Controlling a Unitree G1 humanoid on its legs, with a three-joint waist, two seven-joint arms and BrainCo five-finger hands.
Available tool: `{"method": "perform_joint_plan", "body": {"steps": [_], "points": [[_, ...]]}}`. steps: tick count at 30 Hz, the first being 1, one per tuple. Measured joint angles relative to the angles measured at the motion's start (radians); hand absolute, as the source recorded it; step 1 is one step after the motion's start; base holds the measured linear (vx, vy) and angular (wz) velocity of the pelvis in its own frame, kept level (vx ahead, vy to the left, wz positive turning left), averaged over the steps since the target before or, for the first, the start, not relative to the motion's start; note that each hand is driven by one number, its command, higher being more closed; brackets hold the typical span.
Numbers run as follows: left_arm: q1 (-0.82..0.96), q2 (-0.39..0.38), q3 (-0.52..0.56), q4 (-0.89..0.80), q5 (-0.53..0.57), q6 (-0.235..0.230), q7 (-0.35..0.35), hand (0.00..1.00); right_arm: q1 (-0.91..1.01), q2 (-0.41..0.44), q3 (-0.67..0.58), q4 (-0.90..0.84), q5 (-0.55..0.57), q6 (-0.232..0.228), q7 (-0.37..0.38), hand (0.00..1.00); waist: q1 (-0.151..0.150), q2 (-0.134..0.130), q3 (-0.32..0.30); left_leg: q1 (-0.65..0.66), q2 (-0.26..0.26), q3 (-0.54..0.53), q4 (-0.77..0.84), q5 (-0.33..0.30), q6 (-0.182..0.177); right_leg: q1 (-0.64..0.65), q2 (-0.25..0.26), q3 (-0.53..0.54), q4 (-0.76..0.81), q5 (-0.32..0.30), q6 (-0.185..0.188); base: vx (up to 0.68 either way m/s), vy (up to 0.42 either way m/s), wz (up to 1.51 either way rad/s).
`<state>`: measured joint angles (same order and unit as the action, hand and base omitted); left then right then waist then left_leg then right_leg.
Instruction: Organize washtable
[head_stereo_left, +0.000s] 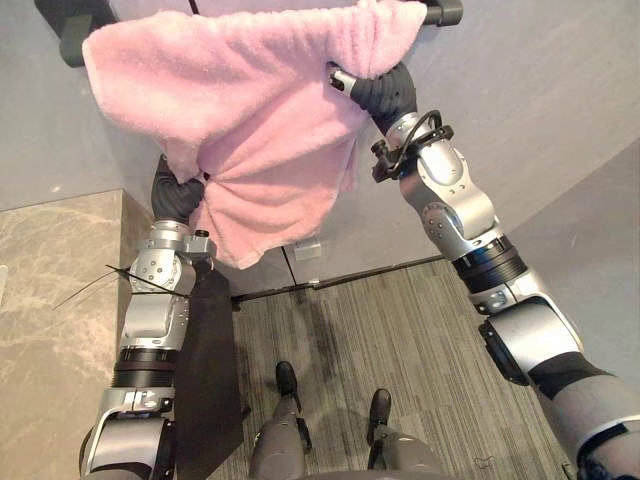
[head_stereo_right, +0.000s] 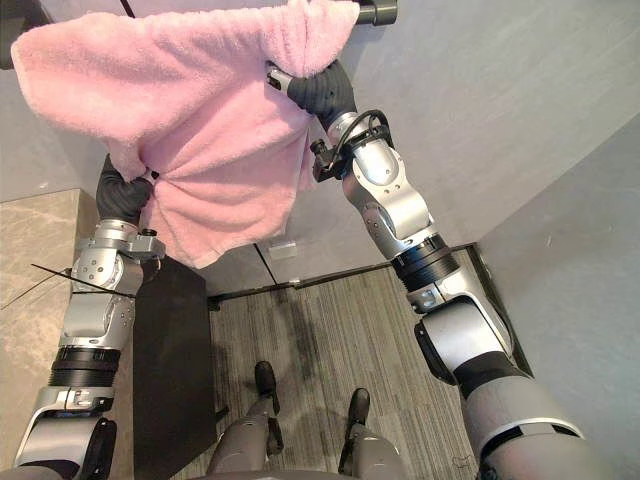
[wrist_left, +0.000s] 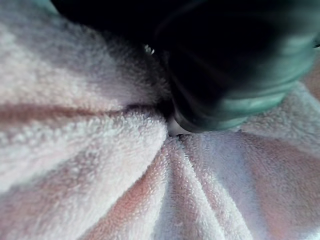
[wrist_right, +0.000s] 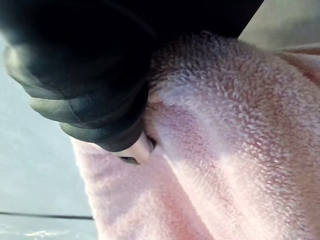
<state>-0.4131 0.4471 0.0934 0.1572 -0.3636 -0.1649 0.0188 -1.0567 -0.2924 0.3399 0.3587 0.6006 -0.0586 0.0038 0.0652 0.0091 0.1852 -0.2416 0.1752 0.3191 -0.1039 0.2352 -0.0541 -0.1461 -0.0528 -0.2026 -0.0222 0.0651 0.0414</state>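
Towel (head_stereo_left: 250, 120) over rail (head_stereo_left: 445, 12), grey wall (head_stereo_left: 560, 100) | marble counter (head_stereo_left: 50, 270) | left hand (head_stereo_left: 178, 200), right hand (head_stereo_left: 385, 92): fingers buried, cannot tell

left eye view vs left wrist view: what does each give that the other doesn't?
Left eye view adds: the dark rail that the fluffy pink terry towel hangs over, the right hand at the towel's upper edge, and the marble-patterned countertop. Left wrist view adds: the towel's folds converging into one bunch right at the left hand. Both: the pink towel with the left hand's dark ribbed cover against it.
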Motion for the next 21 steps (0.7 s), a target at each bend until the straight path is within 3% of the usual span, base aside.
{"method": "perform_joint_plan", "body": {"steps": [7, 8, 16, 21], "points": [[0.003, 0.0, 0.001, -0.006, 0.0, 0.0, -0.004, 1.0, 0.024, 0.0, -0.009, -0.025, 0.018, 0.001, 0.003, 1.0, 0.003, -0.001, -0.001, 0.002, 0.0, -0.002, 0.0, 0.0, 0.0, 0.006, -0.002, -0.004, -0.002, 0.0, 0.0, 0.0, 0.0, 0.0], [0.004, 0.0, 0.001, -0.006, 0.0, 0.0, -0.004, 0.0, 0.029, 0.0, -0.009, -0.029, 0.018, 0.002, 0.003, 0.0, 0.002, -0.001, -0.001, 0.003, 0.0, -0.003, 0.0, 0.0, 0.0, 0.009, -0.002, -0.005, -0.003, 0.0, 0.0, 0.0, 0.0, 0.0], [0.049, 0.0, 0.008, 0.015, -0.004, 0.001, -0.004, 0.0, 0.042, -0.029, -0.01, -0.029, 0.027, 0.001, 0.021, 0.0, 0.004, -0.005, -0.003, 0.008, 0.0, -0.01, 0.0, 0.0, 0.0, 0.021, -0.002, -0.015, -0.009, 0.0, 0.0, 0.01, -0.009, 0.02], [0.052, 0.0, 0.022, 0.033, -0.035, 0.001, -0.022, 0.0, 0.064, -0.036, -0.01, -0.029, 0.038, 0.001, 0.021, 0.0, 0.003, -0.021, -0.019, 0.011, 0.0, -0.012, 0.0, 0.0, 0.0, 0.029, -0.002, -0.017, -0.017, 0.002, 0.0, 0.0, -0.004, 0.01]]}}
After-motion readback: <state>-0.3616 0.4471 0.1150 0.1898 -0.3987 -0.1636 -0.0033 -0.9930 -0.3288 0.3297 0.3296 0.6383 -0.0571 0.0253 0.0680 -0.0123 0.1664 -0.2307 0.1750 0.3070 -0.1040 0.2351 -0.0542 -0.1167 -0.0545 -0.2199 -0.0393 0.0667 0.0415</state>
